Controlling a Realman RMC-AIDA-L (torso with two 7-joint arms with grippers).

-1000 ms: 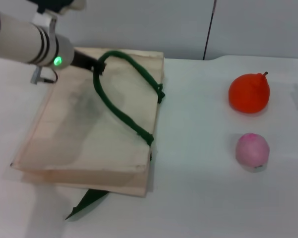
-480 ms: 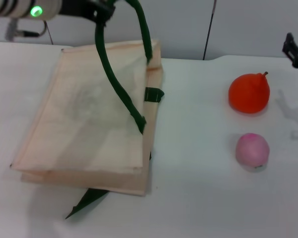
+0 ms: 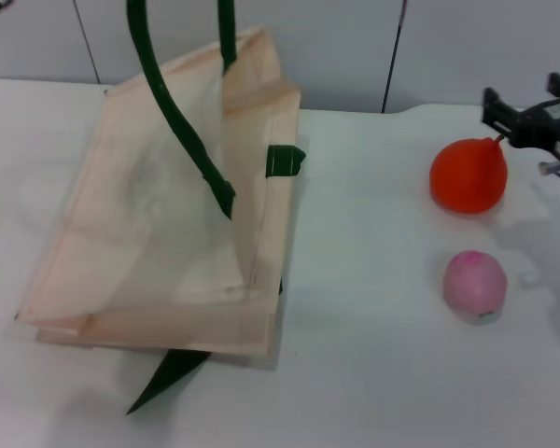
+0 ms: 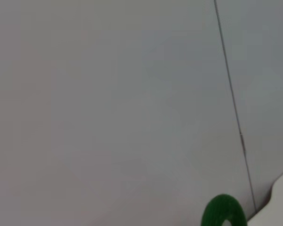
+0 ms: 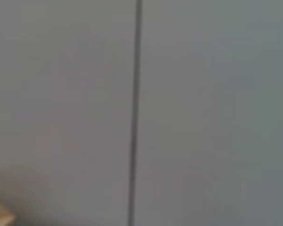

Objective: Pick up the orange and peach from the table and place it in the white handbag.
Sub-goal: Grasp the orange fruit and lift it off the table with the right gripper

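Cream fabric makes up the white handbag (image 3: 159, 233), which lies on the left part of the white table (image 3: 373, 373). Its top panel is pulled up off the panel beneath at the right edge, so the mouth gapes toward the fruit. One dark green handle (image 3: 173, 112) rises taut from the upper panel and runs out past the top edge of the head view; the left gripper that would be holding it is out of sight there. The left wrist view shows only a green loop of that handle (image 4: 222, 212) against the grey wall. A green strap tab (image 3: 282, 161) sticks out at the bag's right edge, and the second handle (image 3: 168, 378) pokes out flat from under its near edge. No brand, label or writing can be read on the bag or the fruit.

To the right of the bag, well apart from it, sits the orange (image 3: 468, 175), with the peach (image 3: 474, 285) nearer the robot and just apart from it. A wide strip of bare table lies between the bag's right edge and both fruits, and more bare table runs in front of the peach.

The right gripper (image 3: 532, 126) hangs just beyond the orange, above its stem side; it is spread. It grasps nothing visible.
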